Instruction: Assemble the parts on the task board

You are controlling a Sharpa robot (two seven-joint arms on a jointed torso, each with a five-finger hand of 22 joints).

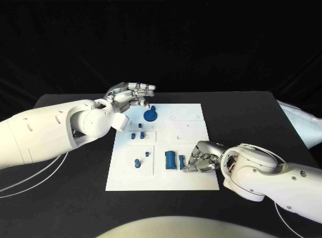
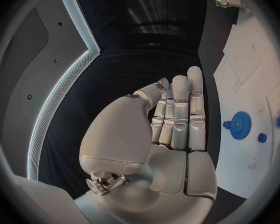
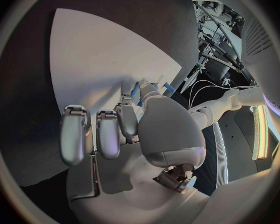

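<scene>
Most parts look unassembled from what I see: blue gear (image 1: 151, 115) sits near the far end of the task board (image 1: 193, 181), small pegs (image 1: 137, 135) mid-board, long pieces (image 1: 170, 159) at the near end. Left hand (image 1: 133, 92) hovers past the far edge, fingers together, holding nothing. Right hand (image 1: 202, 157) is down by the long pieces; I can't tell if it grips one.

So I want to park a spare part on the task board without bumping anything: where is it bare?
The task board's right half is bare, between the blue gear and the right hand, as is its near edge. It is crowded down the left half, around the small blue pegs and the blue blocks beside the right hand. The left hand hovers over the far-left corner.
</scene>
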